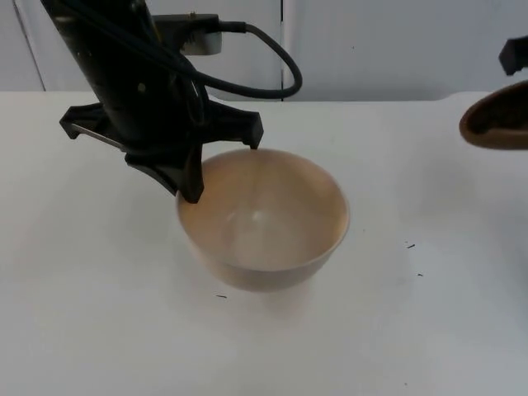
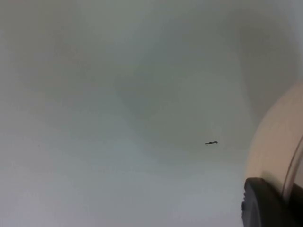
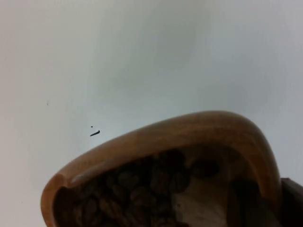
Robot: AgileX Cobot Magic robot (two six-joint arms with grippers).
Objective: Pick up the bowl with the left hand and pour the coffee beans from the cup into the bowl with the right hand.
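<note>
A pale beige bowl is held in the air above mid-table with nothing inside it. My left gripper is shut on the bowl's left rim, one finger inside and one outside. In the left wrist view the bowl's outer wall curves beside a black fingertip. At the table's right edge a brown wooden cup is held tilted in the air by my right gripper. The right wrist view looks into the cup, which holds dark coffee beans.
The white table top ends at a grey partition wall behind. A few tiny dark specks lie on the table to the right of and in front of the bowl.
</note>
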